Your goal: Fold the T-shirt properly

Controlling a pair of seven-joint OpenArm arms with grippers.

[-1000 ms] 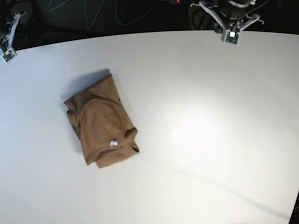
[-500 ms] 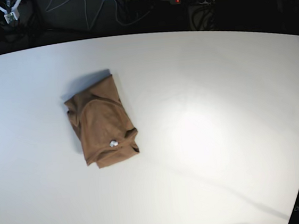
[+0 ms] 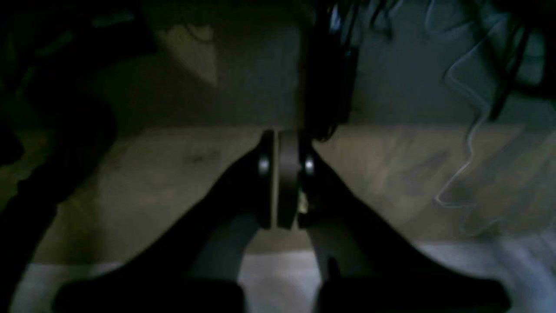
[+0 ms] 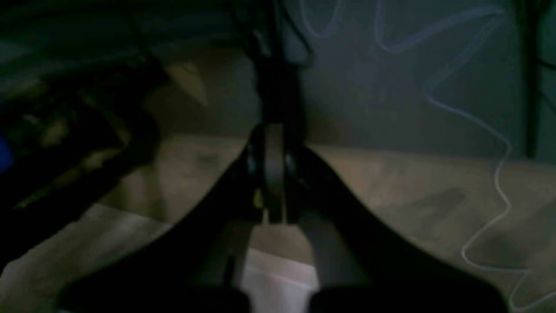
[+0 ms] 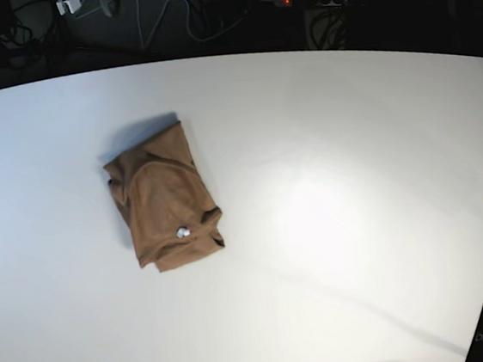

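T-shirt sits on the white table at roughly 9 o'clock from the table's centre in the base view, well apart from every edge. It reads as a compact brown packet, longer than wide, tilted a little so the top end leans toward 11 o'clock. No sleeve or hem hangs loose outside the outline. We see an arced fold line across the upper layer and a small pale round spot near the 5 o'clock corner; can't tell what it is. The lower edge is slightly uneven, with a small flap at that same corner.

Our read: folding is essentially done. What could be left is squaring that lower corner, if anything.

Left gripper has its fingers pressed together on nothing, and its wrist view looks over dim floor and cables, with only a strip of table at the bottom. Right gripper is the same: fingers together, empty, pointing off the table with a sliver of white surface at 6 o'clock. Only a small white bit of hardware shows at the top edge of the base view, toward 11 o'clock; neither arm is over the table, nothing touches the cloth.

We'd call this the end state for the cloth, with both arms still moving.
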